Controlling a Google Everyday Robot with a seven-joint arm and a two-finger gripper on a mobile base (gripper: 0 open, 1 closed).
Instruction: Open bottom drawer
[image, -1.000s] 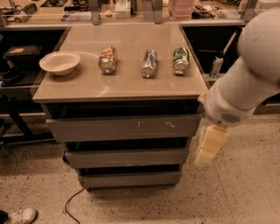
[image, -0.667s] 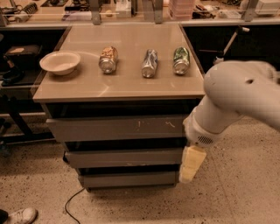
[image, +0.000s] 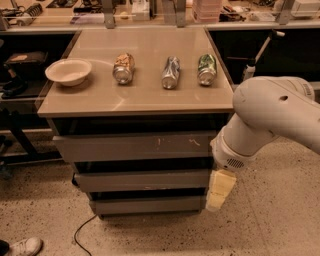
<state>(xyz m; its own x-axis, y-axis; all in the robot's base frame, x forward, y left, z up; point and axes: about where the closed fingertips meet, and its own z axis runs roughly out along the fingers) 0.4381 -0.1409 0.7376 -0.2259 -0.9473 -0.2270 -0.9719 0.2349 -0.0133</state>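
Hanging by the right front corner of the cabinet (image: 132, 148) in the camera view, the claw (image: 220, 190) may be released or clenched; I cannot tell. The bottom drawer (image: 147, 204), shut, lies just left of and slightly below it, so this seems the approach; next it must catch the front's edge and pull outward.

Grey bottom drawer (image: 147, 205); pale-yellow gripper (image: 217, 195) at its right end — white arm (image: 272, 110); cream bowl (image: 68, 71); speckled floor (image: 280, 220).
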